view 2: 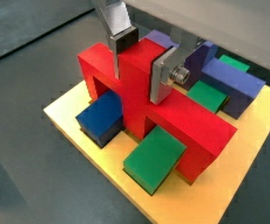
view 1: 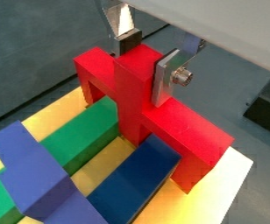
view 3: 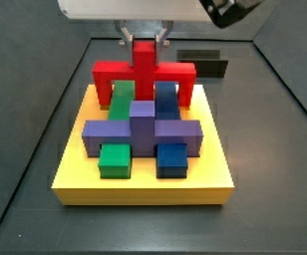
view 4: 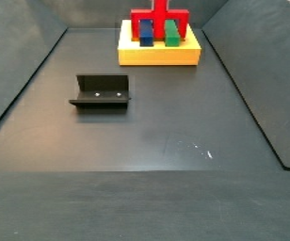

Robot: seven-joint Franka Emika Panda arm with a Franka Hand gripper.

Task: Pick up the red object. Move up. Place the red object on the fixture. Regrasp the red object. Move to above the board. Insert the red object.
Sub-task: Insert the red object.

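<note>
Over the board (view 3: 77, 189), at its far edge, stands the red object (view 3: 145, 72): wide bar level and running crosswise, legs pointing down onto the yellow slab, central stem pointing straight up. Straddles a green block (view 1: 76, 138) and a blue block (view 1: 144, 173) lying side by side beneath the bar. Clamped on the stem from two sides by the gripper (view 1: 149, 54), silver fingers (view 1: 170, 77) pressed flat against the red. Nearer along the board, a purple cross-shaped block (view 3: 143, 132). Well apart on the dark floor, the fixture (view 4: 101, 91).
</note>
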